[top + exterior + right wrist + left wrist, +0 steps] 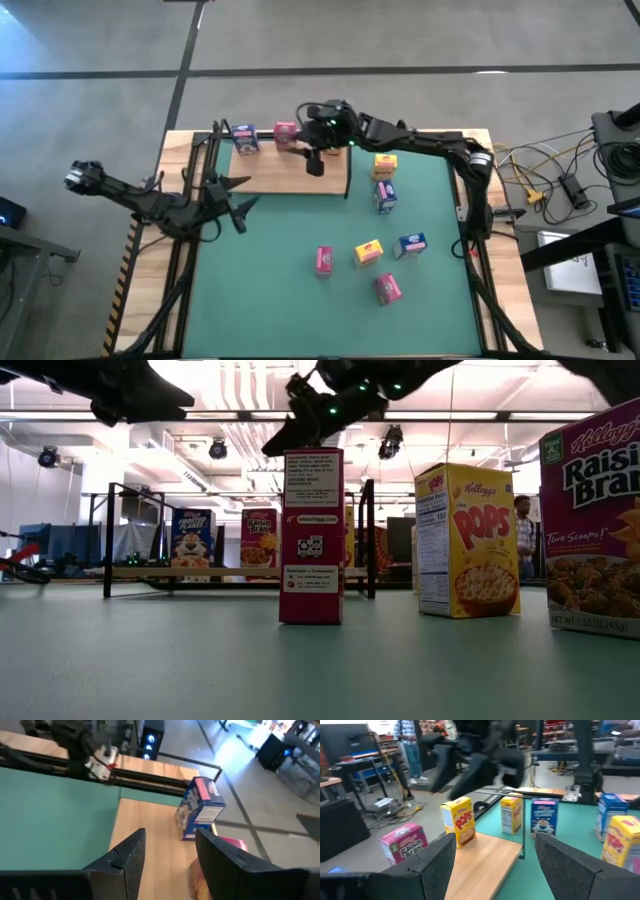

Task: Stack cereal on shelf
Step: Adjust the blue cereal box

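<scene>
I am hovering my right pincer (313, 160) over the shelf (290, 178), fingers apart and gripping nothing, beside the pink box (285, 134) and blue box (245, 138) standing there. If I am drifting sideways, I could be knocking the pink box off the edge. I am counting three boxes on the shelf and six on the mat (290, 290); my left pincer (236, 208) is waiting open.
</scene>
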### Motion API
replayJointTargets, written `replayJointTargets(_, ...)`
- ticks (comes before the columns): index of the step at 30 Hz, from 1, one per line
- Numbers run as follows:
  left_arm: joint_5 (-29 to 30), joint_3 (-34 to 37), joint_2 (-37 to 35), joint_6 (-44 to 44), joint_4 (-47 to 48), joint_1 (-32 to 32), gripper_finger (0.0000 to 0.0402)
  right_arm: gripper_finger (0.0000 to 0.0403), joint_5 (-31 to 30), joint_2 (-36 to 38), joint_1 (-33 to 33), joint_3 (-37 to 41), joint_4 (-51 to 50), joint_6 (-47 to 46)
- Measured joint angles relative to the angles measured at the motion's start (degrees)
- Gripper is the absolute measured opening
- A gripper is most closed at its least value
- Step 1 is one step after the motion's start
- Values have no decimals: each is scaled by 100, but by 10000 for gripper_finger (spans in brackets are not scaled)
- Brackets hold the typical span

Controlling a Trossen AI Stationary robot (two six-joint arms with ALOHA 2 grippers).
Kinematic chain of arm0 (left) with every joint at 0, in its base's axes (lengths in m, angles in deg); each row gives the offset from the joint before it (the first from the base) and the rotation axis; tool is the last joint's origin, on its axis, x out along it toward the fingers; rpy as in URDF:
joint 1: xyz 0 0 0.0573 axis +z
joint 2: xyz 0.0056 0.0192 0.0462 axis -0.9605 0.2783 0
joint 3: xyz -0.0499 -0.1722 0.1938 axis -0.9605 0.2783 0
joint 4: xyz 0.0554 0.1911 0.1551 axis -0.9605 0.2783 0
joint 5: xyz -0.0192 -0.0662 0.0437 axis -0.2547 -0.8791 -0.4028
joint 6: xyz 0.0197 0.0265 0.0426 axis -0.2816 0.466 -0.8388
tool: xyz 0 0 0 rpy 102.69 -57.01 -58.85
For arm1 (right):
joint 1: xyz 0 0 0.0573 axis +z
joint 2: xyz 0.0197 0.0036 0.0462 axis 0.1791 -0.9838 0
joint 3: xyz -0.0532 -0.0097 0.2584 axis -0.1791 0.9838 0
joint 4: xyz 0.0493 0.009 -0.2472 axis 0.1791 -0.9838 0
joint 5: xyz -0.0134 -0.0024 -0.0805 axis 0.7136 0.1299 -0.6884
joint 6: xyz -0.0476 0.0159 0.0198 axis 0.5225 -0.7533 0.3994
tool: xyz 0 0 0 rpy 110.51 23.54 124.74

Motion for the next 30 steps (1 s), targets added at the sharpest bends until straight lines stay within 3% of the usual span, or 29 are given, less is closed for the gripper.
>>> replayJointTargets(6,-47,-37,53,170,-5,620,255,155,509,751,-2,1605,1502,-78)
replayJointTargets(11,-173,-268,248,169,138,1187,255,156,532,1130,11,2528,2574,-125)
replayJointTargets(23,-774,-1232,1113,99,1356,3051,255,146,527,1912,9,3162,2884,211)
replayJointTargets(25,-1117,-1428,1326,88,1548,3489,255,144,528,2035,9,3162,2926,221)
replayJointTargets(30,-2612,-1928,1905,-55,2152,4545,255,145,854,2117,9,3349,2903,26)
